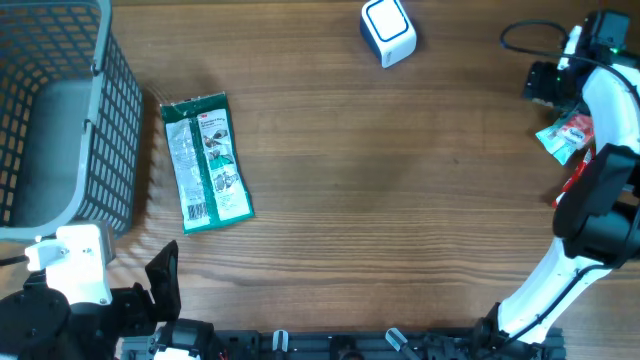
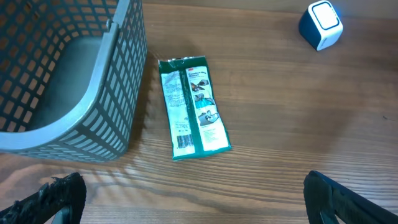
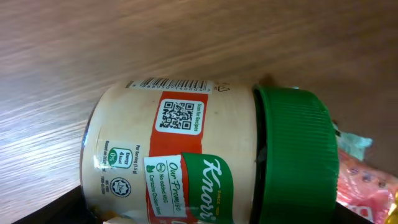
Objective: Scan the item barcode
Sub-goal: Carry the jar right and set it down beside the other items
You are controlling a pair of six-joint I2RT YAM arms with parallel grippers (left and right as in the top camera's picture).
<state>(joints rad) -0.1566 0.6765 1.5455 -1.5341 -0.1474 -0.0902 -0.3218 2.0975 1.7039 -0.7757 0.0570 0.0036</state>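
A Knorr jar (image 3: pixel 186 143) with a green lid (image 3: pixel 295 155) lies sideways between the jaws of my right gripper (image 3: pixel 205 208), which is shut on it. The jar's barcode (image 3: pixel 169 83) is in view of my right wrist camera. My right arm (image 1: pixel 608 110) hides the jar in the overhead view. The white and blue scanner (image 1: pixel 387 30) stands at the far middle of the table. A green packet (image 1: pixel 205 160) lies flat with its barcode (image 1: pixel 197 211) up. My left gripper (image 2: pixel 199 205) is open over bare wood, short of the packet (image 2: pixel 193 106).
A grey mesh basket (image 1: pixel 110 120) stands at the far left, close beside the green packet. Small green and red packets (image 1: pixel 565 135) lie under the right arm. A pink packet (image 3: pixel 367 186) shows beside the jar lid.
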